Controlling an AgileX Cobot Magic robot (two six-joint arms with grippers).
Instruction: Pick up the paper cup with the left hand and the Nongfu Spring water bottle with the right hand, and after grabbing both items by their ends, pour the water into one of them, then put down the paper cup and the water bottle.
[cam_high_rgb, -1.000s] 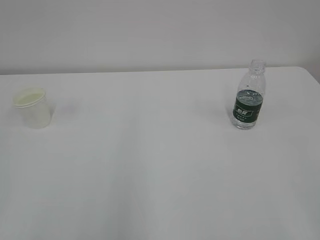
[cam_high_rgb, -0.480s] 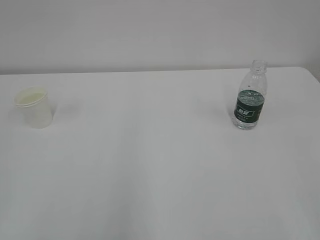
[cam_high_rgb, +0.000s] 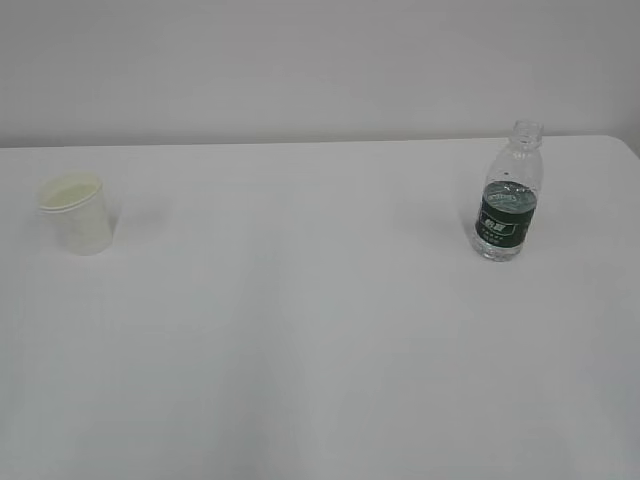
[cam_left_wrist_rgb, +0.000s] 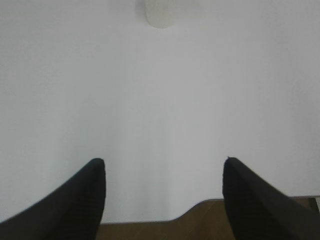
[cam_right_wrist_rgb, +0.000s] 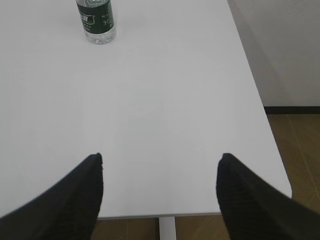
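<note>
Paper cup (cam_high_rgb: 76, 213) stands upright at the far left of the white table (cam_high_rgb: 300, 330), empty as far as one can tell, pale cream inside. In the left wrist view only its lower part (cam_left_wrist_rgb: 160, 12) shows at the top edge, well ahead of the gripper. Nongfu Spring water bottle (cam_high_rgb: 508, 194) stands upright on the right side, capless, green label band, some water (cam_high_rgb: 500, 246) seemingly in the lower part; level hard to read. Cup and bottle well apart, nothing between them.

Left hand (cam_left_wrist_rgb: 164, 187): fingers spread wide, nothing between them, hanging over the near table edge, cup roughly straight ahead. Right hand (cam_right_wrist_rgb: 160, 182): fingers also spread wide and empty, near the table's front right corner; bottle (cam_right_wrist_rgb: 96, 20) ahead and off to its left.

Neither arm appears in the exterior view.

Progress: basically at the start. Nothing grasped, nothing lifted, no pouring. All left to do: reach for both, grip cup and bottle, lift, pour, set both down.
</note>
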